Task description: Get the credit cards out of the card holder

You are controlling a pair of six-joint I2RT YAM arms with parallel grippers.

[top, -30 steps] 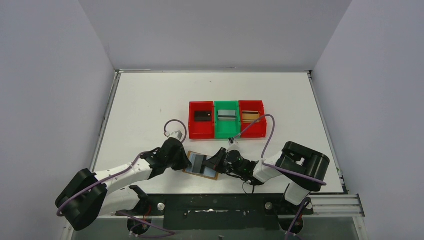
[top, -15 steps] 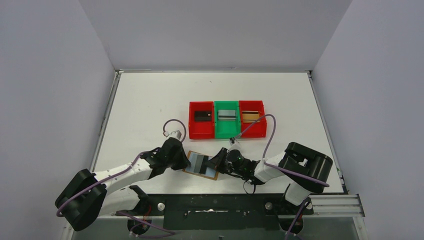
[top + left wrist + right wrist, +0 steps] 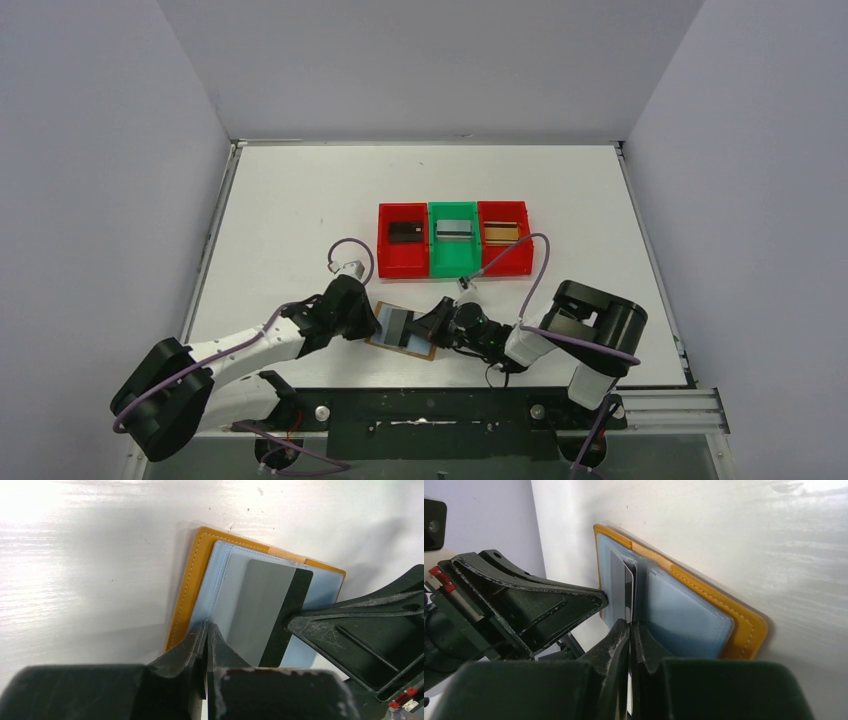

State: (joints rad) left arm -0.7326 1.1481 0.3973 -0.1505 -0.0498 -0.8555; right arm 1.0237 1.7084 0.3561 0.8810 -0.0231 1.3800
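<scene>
The card holder (image 3: 397,346) lies open near the table's front edge, tan outside and pale blue inside (image 3: 183,596). A grey credit card (image 3: 261,611) with a black stripe sticks partly out of its pocket. My right gripper (image 3: 432,326) is shut on this card's edge (image 3: 628,587), its fingers (image 3: 616,640) low over the holder (image 3: 744,626). My left gripper (image 3: 376,322) is shut, its tips (image 3: 206,629) resting on the holder's left pocket. A black card (image 3: 404,232), a silver-grey card (image 3: 454,229) and a gold-brown card (image 3: 500,232) lie in the bins.
Three bins stand in a row behind the holder: red (image 3: 390,262), green (image 3: 450,266), red (image 3: 515,264). Purple cables loop over both arms. Grey walls enclose the table on three sides.
The right arm's rear links have shifted slightly left. Both grippers, the holder and the grey card stay almost where they were.
</scene>
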